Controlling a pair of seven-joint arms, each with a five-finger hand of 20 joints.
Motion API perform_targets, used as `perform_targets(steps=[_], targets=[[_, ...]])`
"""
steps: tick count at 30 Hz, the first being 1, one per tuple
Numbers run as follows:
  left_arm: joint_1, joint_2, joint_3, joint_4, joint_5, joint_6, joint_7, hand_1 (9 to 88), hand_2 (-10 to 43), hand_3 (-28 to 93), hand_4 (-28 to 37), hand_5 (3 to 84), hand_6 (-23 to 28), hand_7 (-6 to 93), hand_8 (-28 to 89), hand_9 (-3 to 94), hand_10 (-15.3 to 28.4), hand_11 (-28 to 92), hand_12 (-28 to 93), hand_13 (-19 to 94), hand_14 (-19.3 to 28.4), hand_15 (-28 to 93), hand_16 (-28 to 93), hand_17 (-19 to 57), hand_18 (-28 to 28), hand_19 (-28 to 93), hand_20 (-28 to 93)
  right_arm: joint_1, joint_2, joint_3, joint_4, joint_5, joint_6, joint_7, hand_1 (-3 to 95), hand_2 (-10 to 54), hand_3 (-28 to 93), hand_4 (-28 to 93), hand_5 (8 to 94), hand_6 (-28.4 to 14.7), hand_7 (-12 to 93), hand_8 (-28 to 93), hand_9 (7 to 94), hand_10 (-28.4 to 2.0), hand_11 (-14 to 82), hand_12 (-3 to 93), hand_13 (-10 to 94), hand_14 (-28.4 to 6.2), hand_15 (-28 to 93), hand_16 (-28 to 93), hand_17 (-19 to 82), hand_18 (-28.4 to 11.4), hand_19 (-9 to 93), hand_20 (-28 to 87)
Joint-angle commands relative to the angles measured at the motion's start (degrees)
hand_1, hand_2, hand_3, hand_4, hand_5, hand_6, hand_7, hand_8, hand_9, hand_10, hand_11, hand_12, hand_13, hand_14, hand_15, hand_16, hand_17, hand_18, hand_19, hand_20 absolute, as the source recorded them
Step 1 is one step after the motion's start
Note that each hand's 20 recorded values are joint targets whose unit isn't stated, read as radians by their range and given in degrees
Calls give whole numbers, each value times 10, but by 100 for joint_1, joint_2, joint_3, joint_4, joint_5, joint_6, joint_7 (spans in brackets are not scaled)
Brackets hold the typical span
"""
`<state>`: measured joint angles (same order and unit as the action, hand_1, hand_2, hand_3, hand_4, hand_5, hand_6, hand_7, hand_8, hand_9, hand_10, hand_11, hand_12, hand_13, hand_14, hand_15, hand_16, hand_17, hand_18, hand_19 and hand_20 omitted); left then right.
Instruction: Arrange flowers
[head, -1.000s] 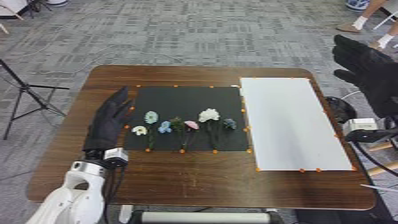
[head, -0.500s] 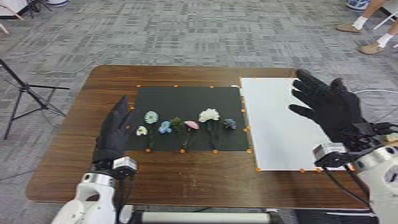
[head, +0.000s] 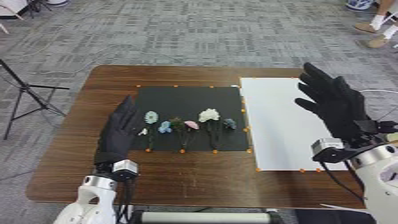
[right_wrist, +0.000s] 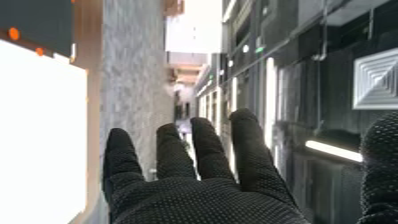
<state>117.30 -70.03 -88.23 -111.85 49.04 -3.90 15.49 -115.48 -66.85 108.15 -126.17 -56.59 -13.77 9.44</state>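
My left hand (head: 116, 131), open with straight fingers, is over the left part of the table beside the dark mat (head: 173, 95) and partly covers a small white flower (head: 143, 132). On the mat lie a pale teal flower (head: 151, 117), a blue one (head: 165, 127), a pink one (head: 191, 124), a large white one (head: 209, 115) and a dark blue one (head: 230, 123), stems toward the robot. My right hand (head: 337, 107) stands open and empty over the right edge of the white sheet (head: 289, 125). In the right wrist view, the right hand (right_wrist: 204, 200) has its fingers spread, with the white sheet (right_wrist: 40, 135) at the left edge.
Small orange markers (head: 215, 151) line the mat and the sheet. The brown wooden table (head: 195, 175) surrounds them. A black tripod (head: 27, 92) stands on the floor left of the table.
The right hand has come a little lower over the white sheet's edge. The left hand has shifted slightly right, now covering part of the small white flower.
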Motion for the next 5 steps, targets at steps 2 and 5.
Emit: perform_targets(steps=[2,5], targets=[[172,13,119,14,-282,19,110,228,-59,582,-283,204,13,126,-73,167,81,-57,223,77,109,-43,100,-187,200,265,82,-235,-253,-74,17,31,-20,158,57,51,698,-283,203,-38,35,-61,181,-100,-46,205,102,-100,-181,436,-182,-185,324,66],[58,57,170,39,-182,34,192,217,-64,608,-283,207,13,130,-73,170,80,-45,230,81,108,-39,102,-187,198,264,87,-285,-164,-3,8,51,-78,250,52,46,717,-283,203,-40,39,-59,183,-102,-46,210,107,-100,-180,440,-183,-187,334,68]])
